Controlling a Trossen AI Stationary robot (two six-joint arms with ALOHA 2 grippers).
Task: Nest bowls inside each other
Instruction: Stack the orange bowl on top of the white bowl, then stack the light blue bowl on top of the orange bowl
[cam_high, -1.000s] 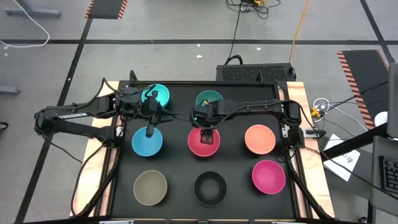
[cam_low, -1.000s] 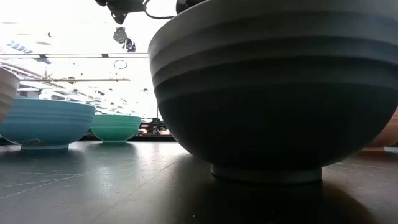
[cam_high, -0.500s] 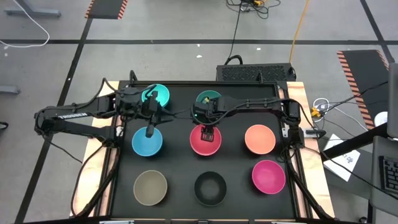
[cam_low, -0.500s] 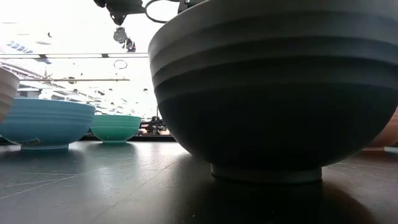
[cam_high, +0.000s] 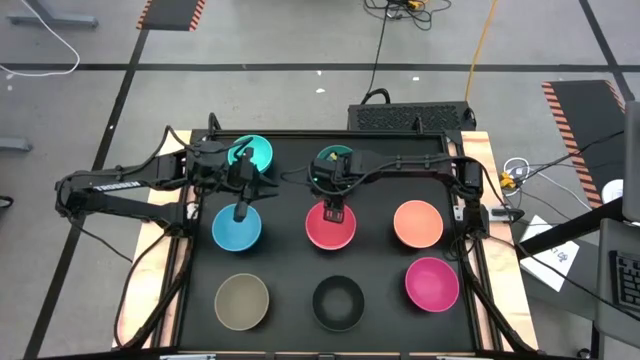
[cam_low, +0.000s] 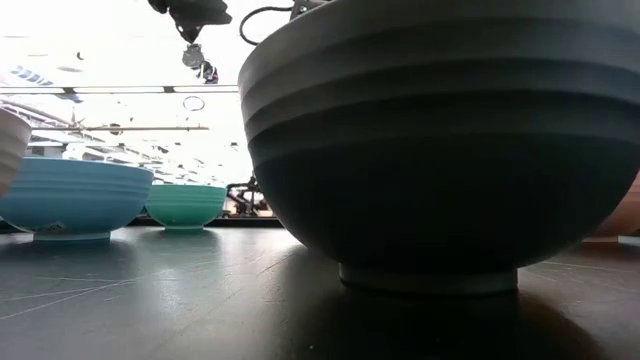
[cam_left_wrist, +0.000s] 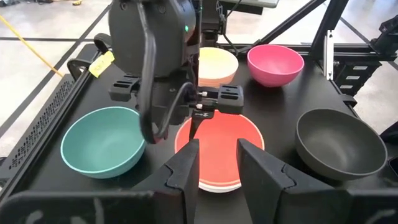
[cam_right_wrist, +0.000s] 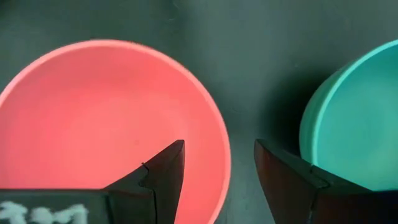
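Eight bowls stand on the black table in the high view: turquoise (cam_high: 254, 153), dark green (cam_high: 335, 158), blue (cam_high: 236, 229), red-pink (cam_high: 330, 227), orange (cam_high: 418, 224), tan (cam_high: 242, 301), black (cam_high: 338, 302) and magenta (cam_high: 432, 283). My right gripper (cam_right_wrist: 217, 171) hangs open above the red-pink bowl's (cam_right_wrist: 106, 118) far rim. One finger is over the inside, the other over the table beside the dark green bowl (cam_right_wrist: 354, 118). My left gripper (cam_left_wrist: 216, 163) is open and empty, raised over the blue bowl's far rim. It faces the red-pink bowl (cam_left_wrist: 217, 146).
The black bowl (cam_low: 430, 150) fills the low view, with the blue bowl (cam_low: 70, 195) and the turquoise bowl (cam_low: 185, 205) behind it. The table's raised rim (cam_high: 470, 250) borders the right side. Bare table lies between the rows of bowls.
My right gripper has shifted a little toward the table's far edge, from over the red-pink bowl's middle to over its far rim. It has stayed open. No bowl has moved.
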